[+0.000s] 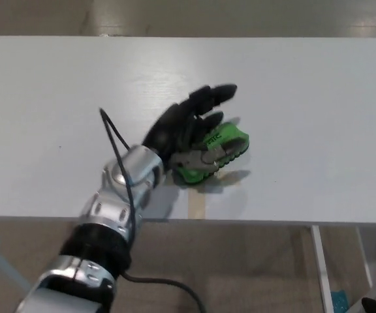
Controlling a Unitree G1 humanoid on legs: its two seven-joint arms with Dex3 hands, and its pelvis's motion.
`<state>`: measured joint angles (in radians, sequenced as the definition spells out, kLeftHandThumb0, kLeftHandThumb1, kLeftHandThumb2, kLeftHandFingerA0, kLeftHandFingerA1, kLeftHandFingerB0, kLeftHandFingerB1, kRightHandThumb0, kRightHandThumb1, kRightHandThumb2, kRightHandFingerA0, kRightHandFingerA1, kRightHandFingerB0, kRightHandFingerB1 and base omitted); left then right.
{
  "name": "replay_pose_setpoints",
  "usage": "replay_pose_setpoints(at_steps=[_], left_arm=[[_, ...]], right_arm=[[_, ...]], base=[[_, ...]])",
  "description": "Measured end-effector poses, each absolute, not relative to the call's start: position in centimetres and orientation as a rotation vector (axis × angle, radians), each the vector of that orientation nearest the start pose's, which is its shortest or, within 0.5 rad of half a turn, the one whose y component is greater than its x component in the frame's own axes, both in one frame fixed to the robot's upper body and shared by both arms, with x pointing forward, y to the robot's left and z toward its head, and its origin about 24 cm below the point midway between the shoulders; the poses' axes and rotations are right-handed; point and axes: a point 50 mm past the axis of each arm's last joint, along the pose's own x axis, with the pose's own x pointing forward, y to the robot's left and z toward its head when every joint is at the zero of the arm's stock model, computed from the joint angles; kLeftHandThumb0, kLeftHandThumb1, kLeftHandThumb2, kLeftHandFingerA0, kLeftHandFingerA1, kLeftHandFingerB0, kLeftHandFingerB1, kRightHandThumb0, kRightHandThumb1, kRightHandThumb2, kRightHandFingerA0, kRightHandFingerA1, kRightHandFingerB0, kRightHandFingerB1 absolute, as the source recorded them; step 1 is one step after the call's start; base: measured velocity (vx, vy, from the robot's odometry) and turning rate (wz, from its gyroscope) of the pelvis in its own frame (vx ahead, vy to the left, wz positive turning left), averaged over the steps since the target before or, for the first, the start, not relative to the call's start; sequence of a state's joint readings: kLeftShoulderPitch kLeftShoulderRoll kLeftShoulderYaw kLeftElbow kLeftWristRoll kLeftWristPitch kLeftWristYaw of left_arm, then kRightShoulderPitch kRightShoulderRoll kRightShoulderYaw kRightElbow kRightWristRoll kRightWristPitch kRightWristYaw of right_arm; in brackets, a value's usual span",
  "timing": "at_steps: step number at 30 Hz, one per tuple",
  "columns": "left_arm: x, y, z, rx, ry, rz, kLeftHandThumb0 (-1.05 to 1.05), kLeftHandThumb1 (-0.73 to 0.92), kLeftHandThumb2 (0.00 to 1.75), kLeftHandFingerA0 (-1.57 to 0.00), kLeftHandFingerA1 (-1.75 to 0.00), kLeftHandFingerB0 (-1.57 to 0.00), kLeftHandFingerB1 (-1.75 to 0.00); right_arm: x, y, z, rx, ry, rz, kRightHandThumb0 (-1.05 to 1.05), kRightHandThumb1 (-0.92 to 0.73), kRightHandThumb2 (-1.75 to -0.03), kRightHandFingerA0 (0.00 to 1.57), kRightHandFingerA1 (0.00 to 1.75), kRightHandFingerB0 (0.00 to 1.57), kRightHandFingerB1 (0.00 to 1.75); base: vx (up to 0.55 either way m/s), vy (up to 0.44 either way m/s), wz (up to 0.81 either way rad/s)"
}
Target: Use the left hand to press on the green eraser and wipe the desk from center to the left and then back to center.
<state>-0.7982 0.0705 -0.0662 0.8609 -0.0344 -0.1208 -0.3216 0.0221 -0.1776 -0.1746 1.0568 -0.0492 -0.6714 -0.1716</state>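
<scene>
Black and thick-fingered, the left robot hand (189, 124) is open, letting go of the green eraser (213, 154), its fingers (214, 96) reaching over the far side while the thumb is still over the near side, so the eraser is being released rather than pressed flat. The eraser sits tilted, one long edge lifted so that its ridged side and some dark lettering face the camera; whether its lower edge touches the desk (305, 91) cannot be told, though a shadow lies just under it. That tilt is probably a by-product of the release: a flat palm would keep it level, whereas fingers letting go of the edges can tip it.

Behind the hand, the silver wrist and forearm (119, 189) come in from the lower left, with a black cable (113, 140) looping above them, which fits a reach from the robot's own left towards the middle of the desk.

Just below the eraser, a strip of tan tape (197, 203) runs to the near edge of the desk, likely marking the centre for the wipe. Being so close to it, the eraser looks to be at the centre end of its path. The right robot hand is out of sight.
</scene>
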Motion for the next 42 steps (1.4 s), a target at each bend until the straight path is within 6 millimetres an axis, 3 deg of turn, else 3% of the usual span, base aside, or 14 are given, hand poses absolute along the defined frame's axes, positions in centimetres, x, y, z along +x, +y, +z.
replay_pose_setpoints(at_steps=[1,10,19,21,23,25,27,28,29,30,31,33,34,42], left_arm=[[37.9,8.8,10.1,0.145,-0.024,-0.524,-0.76,0.46,0.84,0.00,-0.05,-0.01,-0.27],[38.1,12.0,16.3,0.173,-0.182,-0.568,-0.76,0.45,0.86,0.00,-0.08,0.00,-0.27],[34.5,17.2,21.7,0.236,-0.364,-0.635,-0.77,0.46,0.87,-0.08,-0.18,0.00,-0.32],[33.3,18.3,21.8,0.248,-0.377,-0.647,-0.77,0.46,0.87,-0.08,-0.18,0.00,-0.32],[32.0,19.3,21.7,0.258,-0.385,-0.661,-0.80,0.58,0.58,-0.08,-0.24,-0.08,-0.30],[31.5,19.7,21.6,0.262,-0.387,-0.666,-0.35,0.28,0.88,0.00,-0.47,-0.03,-0.49],[30.3,20.5,21.3,0.260,-0.386,-0.674,-0.35,0.28,0.88,0.00,-0.47,-0.03,-0.49],[29.0,21.3,20.8,0.256,-0.379,-0.675,-0.65,0.54,0.56,-0.21,-0.29,-0.18,-0.33],[28.4,21.6,20.4,0.252,-0.371,-0.676,-0.65,0.54,0.56,-0.21,-0.29,-0.18,-0.33],[27.9,21.9,20.2,0.247,-0.364,-0.677,-0.31,0.29,0.88,-0.07,-0.50,-0.09,-0.51],[27.4,22.1,19.9,0.239,-0.356,-0.680,-0.30,0.29,0.88,-0.09,-0.50,-0.10,-0.51],[25.8,22.8,18.8,0.215,-0.327,-0.688,-0.30,0.29,0.88,-0.09,-0.50,-0.10,-0.51],[25.2,23.1,18.1,0.200,-0.307,-0.693,-0.58,0.53,0.56,-0.28,-0.32,-0.25,-0.33],[20.6,25.3,14.1,0.095,-0.140,-0.702,-0.61,0.42,0.76,-0.29,-0.44,-0.32,-0.45]], right_arm=[[15.6,-24.4,-10.0,-0.208,0.380,-0.342,-0.44,-0.79,-0.64,0.75,0.51,0.61,0.41],[15.6,-24.4,-10.0,-0.208,0.382,-0.340,-0.44,-0.79,-0.64,0.75,0.51,0.60,0.41],[15.2,-24.4,-10.2,-0.209,0.393,-0.341,-0.45,-0.79,-0.64,0.75,0.51,0.60,0.40],[15.1,-24.4,-10.2,-0.208,0.396,-0.342,-0.45,-0.79,-0.64,0.75,0.51,0.60,0.40],[15.0,-24.5,-10.2,-0.208,0.398,-0.344,-0.45,-0.79,-0.64,0.74,0.50,0.60,0.40],[15.0,-24.5,-10.2,-0.208,0.399,-0.344,-0.45,-0.78,-0.64,0.74,0.48,0.59,0.39],[15.0,-24.5,-10.2,-0.208,0.400,-0.344,-0.45,-0.78,-0.64,0.74,0.48,0.59,0.39],[15.1,-24.5,-10.2,-0.207,0.396,-0.344,-0.44,-0.77,-0.64,0.75,0.48,0.59,0.39],[15.1,-24.5,-10.2,-0.206,0.395,-0.346,-0.44,-0.77,-0.64,0.75,0.48,0.59,0.39],[15.1,-24.5,-10.2,-0.206,0.395,-0.347,-0.44,-0.76,-0.64,0.75,0.47,0.59,0.39],[15.1,-24.6,-10.2,-0.205,0.394,-0.348,-0.43,-0.76,-0.64,0.75,0.48,0.59,0.39],[15.3,-24.6,-10.1,-0.202,0.386,-0.352,-0.43,-0.76,-0.64,0.75,0.48,0.59,0.39],[15.4,-24.6,-10.0,-0.201,0.382,-0.353,-0.43,-0.76,-0.64,0.76,0.48,0.59,0.39],[16.0,-24.7,-9.6,-0.195,0.354,-0.364,-0.44,-0.75,-0.64,0.75,0.46,0.57,0.39]], base=[[0.00,0.000,0.00],[0.00,0.000,0.00],[0.00,0.000,0.00],[0.00,0.000,0.00],[0.00,0.000,0.00],[0.00,0.000,0.00],[0.00,0.000,0.00],[0.00,0.000,0.00],[0.00,0.000,0.00],[0.00,0.000,0.00],[0.00,0.000,0.00],[0.00,0.000,0.00],[0.00,0.000,0.00],[0.00,0.000,0.00]])
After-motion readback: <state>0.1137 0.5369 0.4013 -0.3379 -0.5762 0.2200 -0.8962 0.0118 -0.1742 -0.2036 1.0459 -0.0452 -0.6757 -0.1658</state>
